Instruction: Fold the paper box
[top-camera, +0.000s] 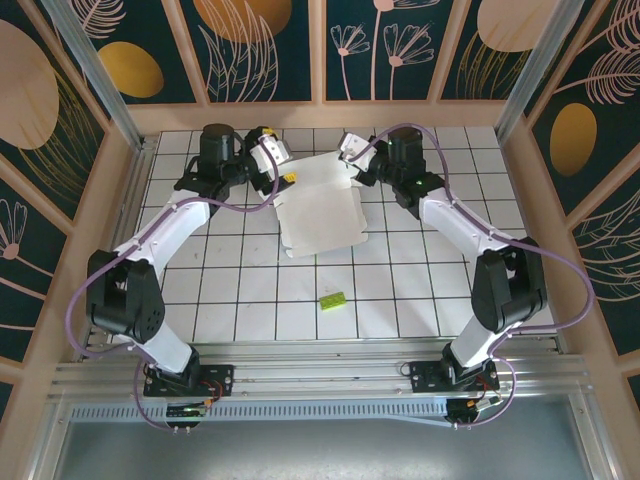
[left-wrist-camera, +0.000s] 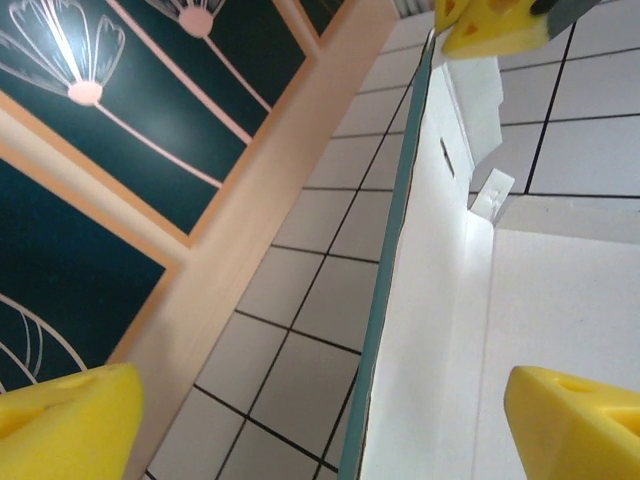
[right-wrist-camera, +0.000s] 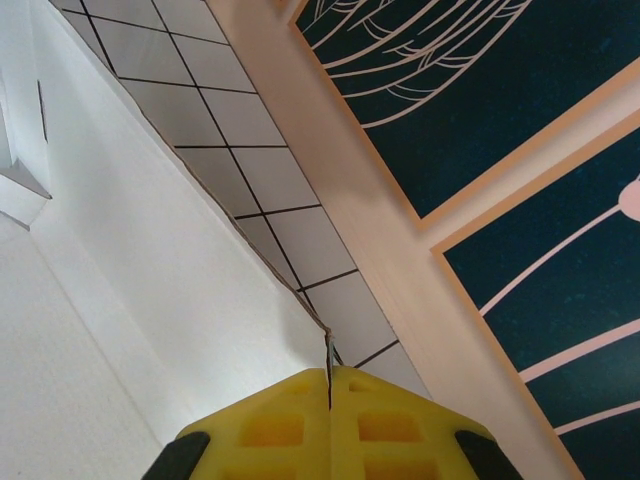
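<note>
On the left of the top view, the left arm bends in from the near edge. Its left gripper hangs at the far-left corner of the paper box. Seen from the left wrist, this claw is released. The two yellow fingertips stand wide apart on either side of a raised flap of the box. The flap's thin teal edge runs up between them and touches neither. Left of that edge, bare tiles reach to the wooden back rail. Right of it are the flap's pale face and the flat sheet.

The paper box lies at the far middle of the table, pale grey-white side up, between the two grippers. Its near edge is free, with open tiles in front of it. Its far side is near the back rail, so room there is tight.

At the box's far-right corner the right gripper is clenched on the sheet. From the right wrist, the yellow pads meet with the thin cardboard edge pinched in their seam. Right of this edge, a narrow strip of tiles runs to the rail.

A small lime-green block lies on the near tiles, well apart from the box, with open tiles on both sides.
</note>
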